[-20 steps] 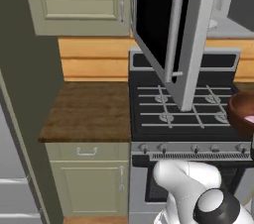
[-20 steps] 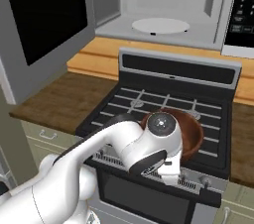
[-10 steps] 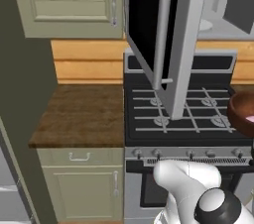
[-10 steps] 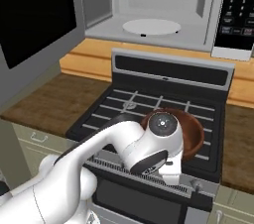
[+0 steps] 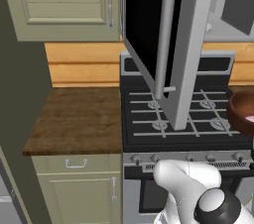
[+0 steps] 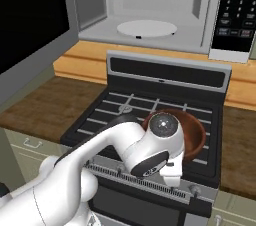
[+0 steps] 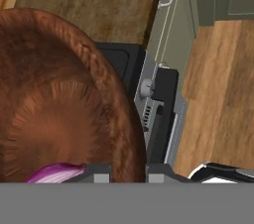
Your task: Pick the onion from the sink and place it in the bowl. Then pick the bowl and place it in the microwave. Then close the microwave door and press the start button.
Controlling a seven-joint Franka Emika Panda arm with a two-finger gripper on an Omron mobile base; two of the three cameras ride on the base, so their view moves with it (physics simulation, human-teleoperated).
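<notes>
My gripper [image 7: 129, 174] is shut on the rim of the reddish-brown bowl [image 7: 59, 94], one dark fingertip [image 7: 101, 173] inside it and the other outside. The purple onion [image 7: 54, 173] lies in the bowl. The bowl [image 6: 195, 132] hangs over the front right of the black range, behind my white hand, and it also shows at the right edge [image 5: 242, 111]. The microwave [image 6: 150, 15] stands open above the range, with a white turntable inside and a button panel [image 6: 239, 10] on its right. Its door [image 5: 171, 44] swings out to the left. The sink is out of view.
The black gas range [image 6: 150, 110] has grates and a row of knobs [image 5: 188, 158] along its front. A dark wooden counter [image 5: 74, 119] lies to its left over beige drawers. A beige wall cabinet [image 5: 64, 5] hangs left of the open door.
Both base views have shifted as the base moved, bringing the range and microwave closer. The bowl stays in my shut gripper over the range.
</notes>
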